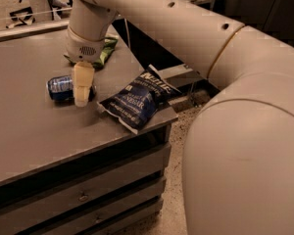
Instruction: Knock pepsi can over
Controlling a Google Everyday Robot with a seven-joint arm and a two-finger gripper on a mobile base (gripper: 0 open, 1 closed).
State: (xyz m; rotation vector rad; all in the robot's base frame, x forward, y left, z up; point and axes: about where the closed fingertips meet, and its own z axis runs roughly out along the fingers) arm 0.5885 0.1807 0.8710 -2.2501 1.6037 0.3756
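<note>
On the table (19,131), near the blue chip bag (137,99), the pepsi can (61,87) lies on its side, right behind the gripper (82,89). You can't tell if the gripper is apart or closed, so lift straight up, dragging nothing.

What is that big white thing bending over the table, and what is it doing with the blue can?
That big white thing is a robot arm. The one camera looks down along it at a grey table with drawers underneath. At the arm's end is its gripper, the part it grabs and pushes with. It points down at the table, right at the pepsi can, covering one end of it. The can lies on its side, so it is already tipped over. I can't tell whether the gripper is squeezing the can or only touching it. Nearby, a dark blue chip bag lies at the table's edge, and a green chip bag peeks out behind the arm.
</note>
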